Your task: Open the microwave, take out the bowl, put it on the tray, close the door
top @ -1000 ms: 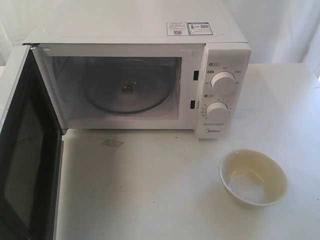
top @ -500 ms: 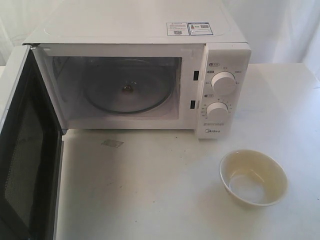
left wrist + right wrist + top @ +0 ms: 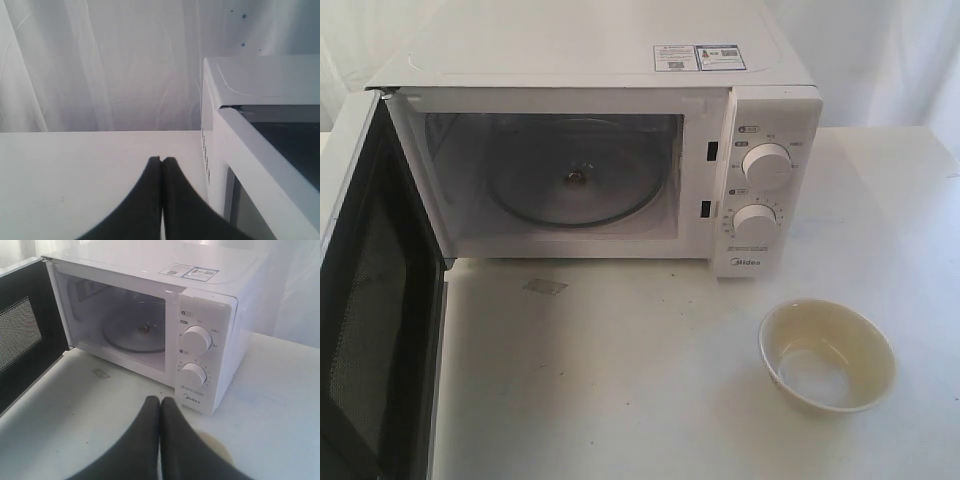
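Starting at our left claw, the black fingers are pressed together on nothing, hovering over the table left of the microwave, on the outer side of the door, which is swung wide. Our right claw is likewise pinched flat and empty, above the cream bowl, which rests on bare table at the near right. No tray shows. A hard shove could slam the door or slide the microwave. A low right sweep could knock the bowl.

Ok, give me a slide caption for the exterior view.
Microwave with door swung open, glass turntable visible; bowl on the table before the control panel.
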Available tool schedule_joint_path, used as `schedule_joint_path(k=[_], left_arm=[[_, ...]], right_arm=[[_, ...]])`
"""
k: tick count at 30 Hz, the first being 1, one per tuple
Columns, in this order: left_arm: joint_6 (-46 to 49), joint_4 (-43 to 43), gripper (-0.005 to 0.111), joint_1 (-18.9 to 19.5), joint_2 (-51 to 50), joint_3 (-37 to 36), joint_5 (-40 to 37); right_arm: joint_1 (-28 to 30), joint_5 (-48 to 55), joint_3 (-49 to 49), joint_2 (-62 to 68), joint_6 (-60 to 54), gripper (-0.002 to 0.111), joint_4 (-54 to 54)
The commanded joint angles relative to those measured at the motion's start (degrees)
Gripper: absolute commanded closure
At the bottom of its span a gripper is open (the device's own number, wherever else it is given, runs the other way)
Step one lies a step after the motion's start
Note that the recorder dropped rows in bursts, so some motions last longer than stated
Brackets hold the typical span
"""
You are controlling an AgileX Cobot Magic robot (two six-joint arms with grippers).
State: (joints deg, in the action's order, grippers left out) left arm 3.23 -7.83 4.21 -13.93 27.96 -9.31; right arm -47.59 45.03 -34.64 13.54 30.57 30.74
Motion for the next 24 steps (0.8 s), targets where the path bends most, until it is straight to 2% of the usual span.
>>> schedule_joint_path(k=[1, 4, 7, 10, 14, 17, 18, 24], left_arm=[[0.06, -0.69, 0.107, -0.3, -0.13, 0.8, -3.77], [0.77, -0.69, 0.107, -0.3, -0.27, 2.07, -6.79], [4.06, -0.69, 0.107, -0.3, -1.91, 7.15, -15.01], [6.3, -0.15, 0.107, -0.3, -5.13, 14.74, -26.37], [6.2, 2.82, 0.107, -0.3, -11.59, 25.11, -45.65], [6.2, 3.57, 0.107, -0.3, -16.68, 29.9, -58.61], [6.2, 3.57, 0.107, -0.3, -17.93, 31.11, -60.66], [5.73, 2.51, 0.107, -0.3, -22.61, 32.2, -60.66]], right_arm=[[0.17, -0.09, 0.05, -0.42, -0.35, 0.108, 0.8], [0.17, -0.37, 0.05, -0.42, -0.35, 0.108, 1.04], [0.17, -0.31, 0.05, -0.42, -0.35, 0.108, 2.05], [0.17, -0.31, 0.05, -0.42, -0.35, 0.108, 2.6], [0.17, -0.31, 0.05, -0.42, -0.35, 0.108, 2.6], [0.17, -0.98, 0.05, -0.42, 0.36, 0.108, 2.37], [0.17, -1.56, 0.05, -0.42, 1.04, 0.108, 2.27], [0.17, -2.99, 0.05, -0.42, 1.4, 0.108, 2.13]])
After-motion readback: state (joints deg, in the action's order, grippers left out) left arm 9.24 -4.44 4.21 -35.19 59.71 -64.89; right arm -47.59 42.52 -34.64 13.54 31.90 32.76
